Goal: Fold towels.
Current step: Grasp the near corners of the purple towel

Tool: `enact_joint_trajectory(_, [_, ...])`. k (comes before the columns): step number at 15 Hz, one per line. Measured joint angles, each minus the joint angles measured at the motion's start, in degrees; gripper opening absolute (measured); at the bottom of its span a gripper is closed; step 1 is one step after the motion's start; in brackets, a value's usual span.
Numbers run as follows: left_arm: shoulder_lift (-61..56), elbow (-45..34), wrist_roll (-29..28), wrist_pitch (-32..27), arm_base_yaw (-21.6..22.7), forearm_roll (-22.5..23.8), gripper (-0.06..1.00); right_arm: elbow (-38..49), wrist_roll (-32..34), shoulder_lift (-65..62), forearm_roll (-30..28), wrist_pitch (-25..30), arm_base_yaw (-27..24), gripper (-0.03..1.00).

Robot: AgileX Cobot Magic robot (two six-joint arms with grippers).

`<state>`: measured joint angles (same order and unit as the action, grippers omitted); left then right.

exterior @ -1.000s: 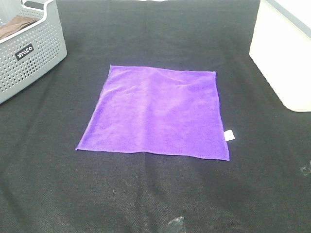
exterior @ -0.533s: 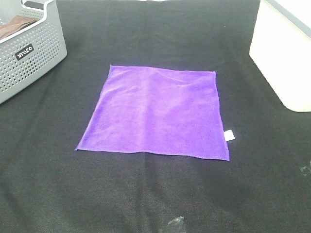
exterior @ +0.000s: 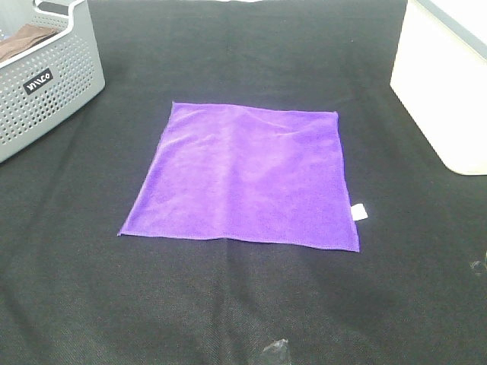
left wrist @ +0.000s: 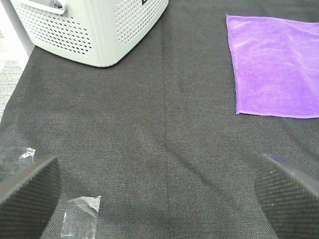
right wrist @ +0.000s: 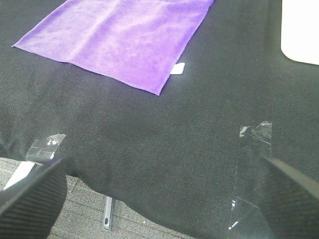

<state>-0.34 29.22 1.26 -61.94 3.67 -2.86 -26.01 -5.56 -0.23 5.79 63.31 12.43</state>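
Purple towel flat on black cloth table.
Grey basket far left, white bin far right; left gripper and right gripper both spread wide, empty.

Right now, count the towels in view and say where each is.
1: the square purple towel lies flat at the middle of the black table. Brown fabric in the grey perforated basket may be another.

Table covered in black woven cloth, faint crease lines. Gray perforated basket at far left corner; white bin at far right. Clear tape scraps stuck near the front edge. Gray carpet floor below the table edge. Lighting even, shadows soft.
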Motion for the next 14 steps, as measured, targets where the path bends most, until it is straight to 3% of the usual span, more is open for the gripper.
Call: enact_joint_trajectory(14, [0.0,0.0,0.0,0.0,0.0,0.0,0.99,0.0,0.0,0.0,0.0,0.0,0.0,0.96])
